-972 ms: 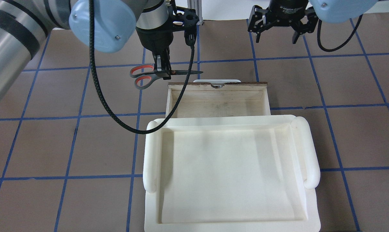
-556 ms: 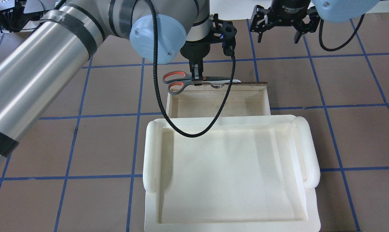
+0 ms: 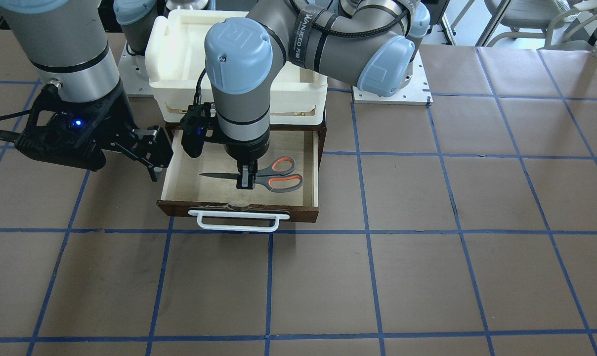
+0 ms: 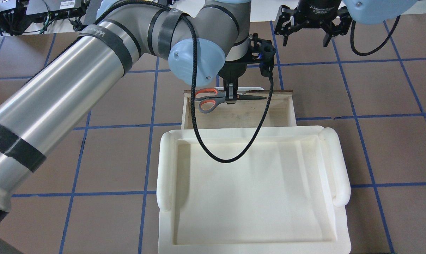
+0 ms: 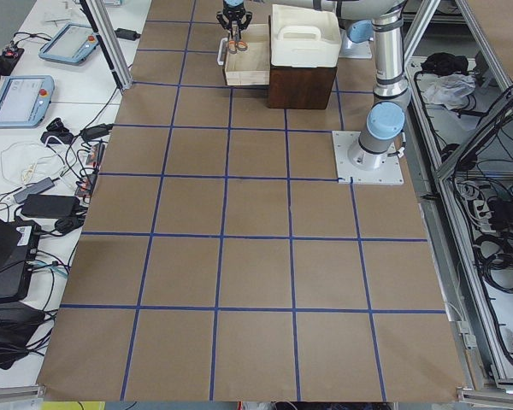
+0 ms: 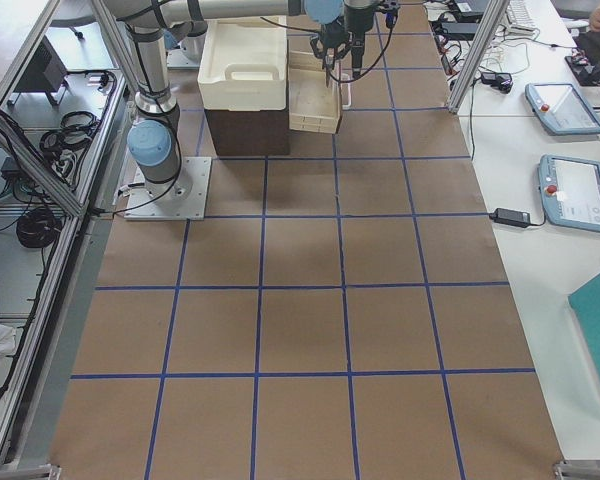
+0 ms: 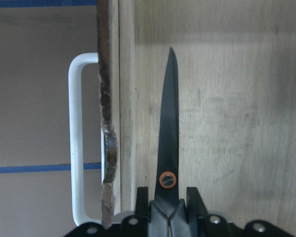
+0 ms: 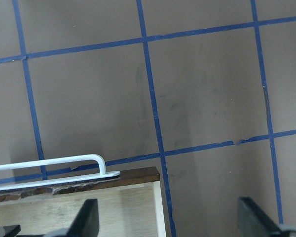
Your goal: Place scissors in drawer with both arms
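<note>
Front view: left pincer [image 3: 245, 181] is clamped on the scissors [image 3: 264, 176] near the pivot, over the open drawer [image 3: 180, 207]. I'd go straight down and let go only once they lie flat. Arm strap [image 3: 306, 27] seems to read "WANJEED". Overhead: right pincer [image 4: 305, 41], fingers apart and empty, hangs over the counter [image 4: 375, 141] beyond the drawer, marked "Adaptive Gripper". Left wrist view: blade runs just beside the drawer's front, so no drift that way.
</note>
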Tool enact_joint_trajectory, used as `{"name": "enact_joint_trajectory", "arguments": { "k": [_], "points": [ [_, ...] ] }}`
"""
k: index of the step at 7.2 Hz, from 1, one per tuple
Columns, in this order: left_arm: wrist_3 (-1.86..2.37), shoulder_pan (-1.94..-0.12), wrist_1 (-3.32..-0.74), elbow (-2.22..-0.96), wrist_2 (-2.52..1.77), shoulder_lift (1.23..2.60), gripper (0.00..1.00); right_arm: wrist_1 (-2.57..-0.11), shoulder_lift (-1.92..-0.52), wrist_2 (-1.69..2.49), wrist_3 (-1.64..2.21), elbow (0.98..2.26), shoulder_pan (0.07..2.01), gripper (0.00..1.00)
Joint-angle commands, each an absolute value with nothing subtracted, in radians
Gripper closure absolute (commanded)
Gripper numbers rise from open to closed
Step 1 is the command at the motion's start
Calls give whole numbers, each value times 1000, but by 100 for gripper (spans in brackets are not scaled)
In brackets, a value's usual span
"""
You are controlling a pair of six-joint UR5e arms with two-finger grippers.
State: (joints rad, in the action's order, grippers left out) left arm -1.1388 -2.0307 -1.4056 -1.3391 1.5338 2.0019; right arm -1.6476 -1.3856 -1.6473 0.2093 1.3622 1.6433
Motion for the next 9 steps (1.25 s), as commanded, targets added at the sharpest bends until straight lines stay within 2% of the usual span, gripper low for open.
{"name": "enact_joint_trajectory", "arguments": {
  "k": [1, 9],
  "points": [
    [-1134, -2034, -1335, -1388, 1529, 2008, 94, -1649, -1387, -1647, 207, 1362, 1641, 0],
    [-1115, -2060, -1367, -1425, 1460, 2003, 94, -1648, -1388, -1647, 176, 1362, 1617, 0]
  ]
}}
